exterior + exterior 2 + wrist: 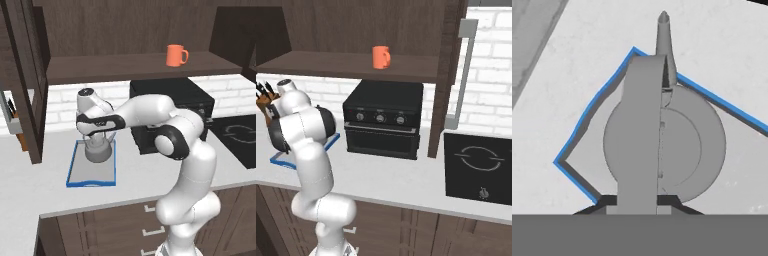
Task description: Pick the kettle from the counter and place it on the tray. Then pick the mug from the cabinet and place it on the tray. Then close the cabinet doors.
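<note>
I read the gripper [100, 138] as pointing straight down over the kettle [98, 151], directly above its arched handle. In the hand view the handle [643, 135] runs as a broad grey band up the middle of the picture, rising from between the finger tips, and the kettle body [692, 145] spreads round beneath it, spout [664, 35] pointing away toward the top. Whether the fingers are clamped on the handle or have let it go I cannot tell: the tips are hidden behind the band, and in the left base view the wrist covers them.

Below the hand, the kettle sits over the grey floor of the tray [80, 175], within its blue rim [577, 130], toward the tray's far end. I judge it set down or very nearly so, which would explain the low vertical pose: a handle held from above lets the kettle hang level and land flat.

Up and to the right of the hand, the mug [176, 55] stands on the shelf of the cabinet [140, 67], well apart. The cabinet doors [27, 85] stand open on both sides. The counter [145, 175] carries the tray and, just right of the hand, a black oven box [383, 120].
</note>
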### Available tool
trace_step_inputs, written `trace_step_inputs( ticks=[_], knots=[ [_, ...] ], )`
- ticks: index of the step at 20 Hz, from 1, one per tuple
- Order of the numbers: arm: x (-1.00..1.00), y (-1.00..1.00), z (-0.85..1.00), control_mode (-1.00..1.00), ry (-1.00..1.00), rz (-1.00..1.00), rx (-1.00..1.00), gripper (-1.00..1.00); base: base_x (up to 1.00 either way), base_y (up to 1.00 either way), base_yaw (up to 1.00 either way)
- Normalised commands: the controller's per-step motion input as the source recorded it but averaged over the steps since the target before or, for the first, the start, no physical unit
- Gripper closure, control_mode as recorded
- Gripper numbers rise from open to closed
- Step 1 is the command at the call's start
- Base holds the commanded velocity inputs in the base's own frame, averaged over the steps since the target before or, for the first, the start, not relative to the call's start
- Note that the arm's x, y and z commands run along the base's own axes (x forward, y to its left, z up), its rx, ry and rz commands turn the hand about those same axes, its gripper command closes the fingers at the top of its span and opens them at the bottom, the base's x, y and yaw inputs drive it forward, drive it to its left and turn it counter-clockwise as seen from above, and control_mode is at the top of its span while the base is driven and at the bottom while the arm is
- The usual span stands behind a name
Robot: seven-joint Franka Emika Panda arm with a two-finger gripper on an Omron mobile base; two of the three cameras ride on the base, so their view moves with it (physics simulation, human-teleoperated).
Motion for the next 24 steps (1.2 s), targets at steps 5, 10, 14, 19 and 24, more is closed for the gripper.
trace_step_inputs(
  ticks=[5, 10, 14, 19, 24],
  knots=[
    [-0.10, 0.00, -0.05, -1.00, -0.04, 0.05, -0.03, -1.00, 0.00, 0.00, 0.00],
    [-0.32, 0.00, 0.08, -1.00, -0.13, 0.11, -0.03, -1.00, 0.00, 0.00, 0.00],
    [-0.45, 0.00, 0.12, -1.00, -0.13, 0.15, -0.03, -1.00, 0.00, 0.00, 0.00],
    [-0.55, -0.07, 0.06, -1.00, -0.01, 0.25, 0.00, -1.00, 0.00, 0.00, 0.00],
    [-0.55, -0.29, 0.28, -1.00, -0.09, 0.46, 0.00, -1.00, 0.00, 0.00, 0.00]
  ],
)
